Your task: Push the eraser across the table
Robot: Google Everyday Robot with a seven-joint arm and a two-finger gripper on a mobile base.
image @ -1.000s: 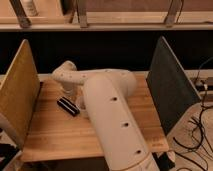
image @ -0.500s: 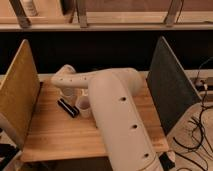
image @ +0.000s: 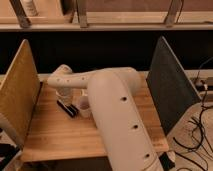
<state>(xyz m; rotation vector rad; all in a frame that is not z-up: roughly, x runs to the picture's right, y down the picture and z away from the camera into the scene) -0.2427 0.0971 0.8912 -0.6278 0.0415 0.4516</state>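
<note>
the pale arm (image: 120, 115) reaches over the wooden surface (image: 65, 135), its claw (image: 64, 96) low at the back left, right by the eraser (image: 67, 108); apart or together, i cannot tell. the black eraser lies slanted there, just beside a small cup (image: 84, 106).

The gripper (image: 63, 97) is hovering just behind the eraser (image: 68, 109), while the eraser is lying flat on the table (image: 65, 137) and a pale cup (image: 84, 106) is standing just beside it.
</note>
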